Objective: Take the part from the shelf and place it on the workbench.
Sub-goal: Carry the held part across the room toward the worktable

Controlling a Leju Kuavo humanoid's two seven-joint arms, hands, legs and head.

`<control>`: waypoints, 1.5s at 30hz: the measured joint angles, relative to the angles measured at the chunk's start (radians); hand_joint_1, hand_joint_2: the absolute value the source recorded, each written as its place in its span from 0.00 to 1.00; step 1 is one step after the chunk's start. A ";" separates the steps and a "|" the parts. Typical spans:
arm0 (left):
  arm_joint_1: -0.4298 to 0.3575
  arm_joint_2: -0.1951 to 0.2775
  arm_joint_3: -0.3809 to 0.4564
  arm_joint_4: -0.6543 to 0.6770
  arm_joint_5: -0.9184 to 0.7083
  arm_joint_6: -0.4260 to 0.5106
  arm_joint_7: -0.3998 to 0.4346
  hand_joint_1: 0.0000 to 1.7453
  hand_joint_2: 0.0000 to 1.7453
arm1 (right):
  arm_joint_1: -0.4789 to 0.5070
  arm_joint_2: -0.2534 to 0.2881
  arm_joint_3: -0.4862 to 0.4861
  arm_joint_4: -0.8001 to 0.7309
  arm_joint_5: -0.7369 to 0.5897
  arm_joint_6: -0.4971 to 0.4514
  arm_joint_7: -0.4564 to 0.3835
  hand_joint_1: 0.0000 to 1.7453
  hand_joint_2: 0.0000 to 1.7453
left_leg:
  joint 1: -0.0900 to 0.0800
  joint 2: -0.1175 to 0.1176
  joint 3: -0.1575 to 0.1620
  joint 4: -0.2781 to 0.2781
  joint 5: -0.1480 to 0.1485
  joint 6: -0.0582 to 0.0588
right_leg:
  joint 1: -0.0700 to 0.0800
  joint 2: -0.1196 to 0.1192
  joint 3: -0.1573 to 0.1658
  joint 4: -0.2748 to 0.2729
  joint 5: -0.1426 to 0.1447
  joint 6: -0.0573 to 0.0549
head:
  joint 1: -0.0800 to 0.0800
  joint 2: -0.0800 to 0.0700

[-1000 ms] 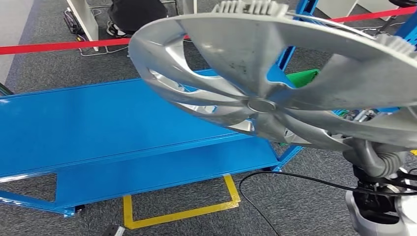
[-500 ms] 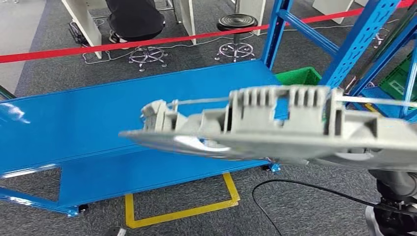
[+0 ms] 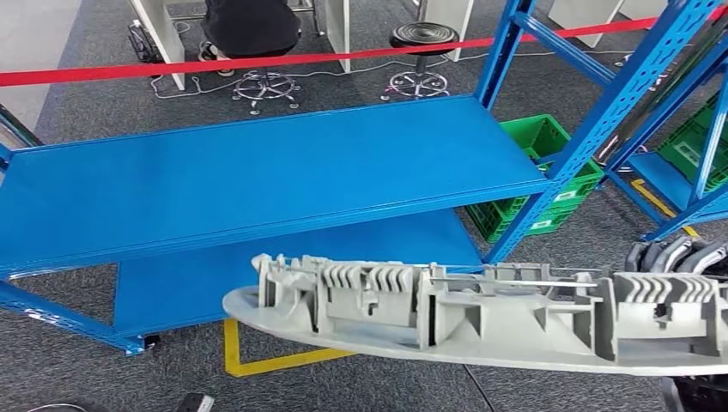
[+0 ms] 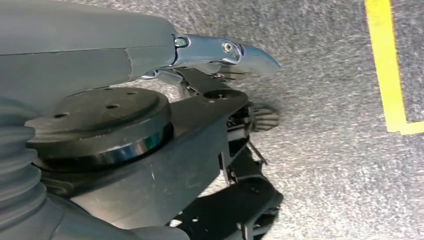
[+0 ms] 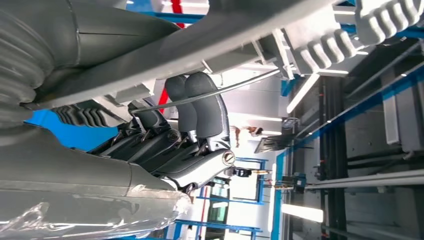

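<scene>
Grey part (image 3: 481, 322) seen edge-on w/ ribbed clips up, across lower frame in head view, in front of blue workbench (image 3: 257, 184). Gripped at lower right by right hand (image 5: 195, 125), dark fingers (image 5: 200, 107) curled round rim. Left hand (image 4: 220, 115) over grey carpet (image 4: 325, 125) nr yellow tape (image 4: 387, 65); holding nothing, spread or curled: can't tell. Green crates (image 3: 549, 172) by blue shelf (image 3: 592, 129), right.

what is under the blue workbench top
Under the workbench top a lower blue shelf shows, with grey carpet and yellow tape in front. The hubcap in the right robot hand covers the near floor.
</scene>
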 joint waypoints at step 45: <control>-0.001 0.003 -0.003 0.000 -0.002 0.073 0.019 0.00 1.00 | -0.013 -0.015 -0.036 0.013 0.036 -0.138 -0.020 1.00 1.00 | -0.011 0.007 -0.129 0.052 0.039 -0.037 | 0.011 0.006 0.204 -0.151 -0.012 -0.052 | -0.002 0.000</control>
